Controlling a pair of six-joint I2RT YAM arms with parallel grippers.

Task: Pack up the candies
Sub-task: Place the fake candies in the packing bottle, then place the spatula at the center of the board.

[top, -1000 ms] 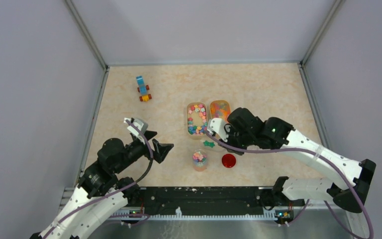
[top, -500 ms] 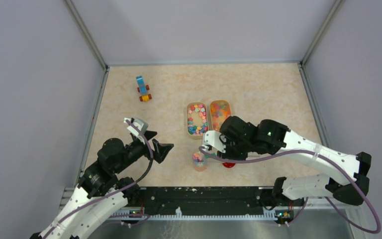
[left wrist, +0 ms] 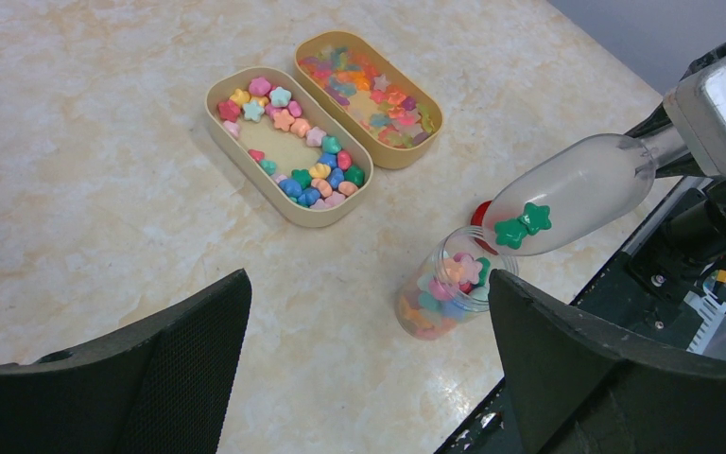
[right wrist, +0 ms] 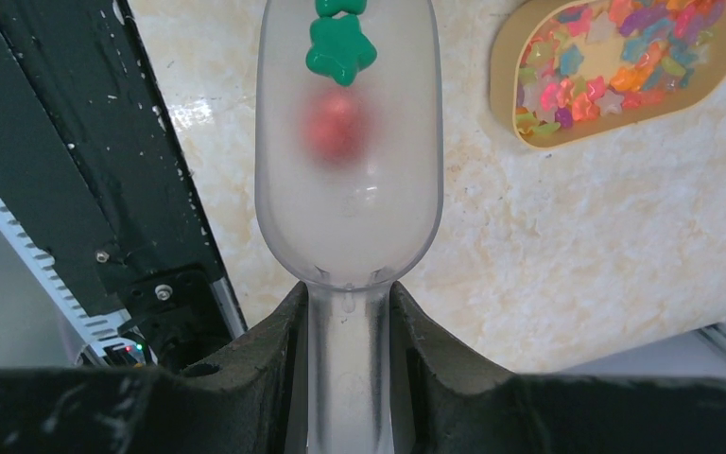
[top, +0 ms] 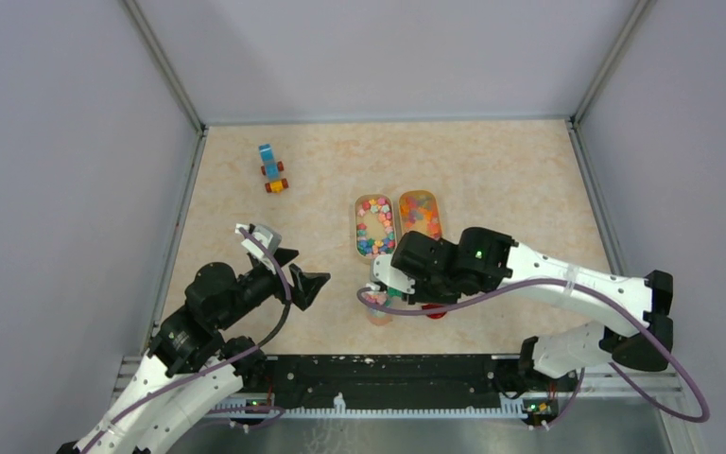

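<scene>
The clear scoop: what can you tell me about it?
The scoop looks like frosted, translucent plastic: a rounded bowl on a narrow handle. The right gripper clamps the handle. It tilts just above the open jar, with two green star candies at its lip. Whether it touches the jar is unclear.

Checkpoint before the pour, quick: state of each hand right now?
Left hand: open, empty.
Right hand: closed on the translucent plastic scoop carrying green star candies.

Marbled table (top: 510, 170) w/ 2 tan trays (left wrist: 282, 151), clear jar (left wrist: 408, 312), red lid (left wrist: 479, 211), toy vehicle (top: 271, 168).
</scene>
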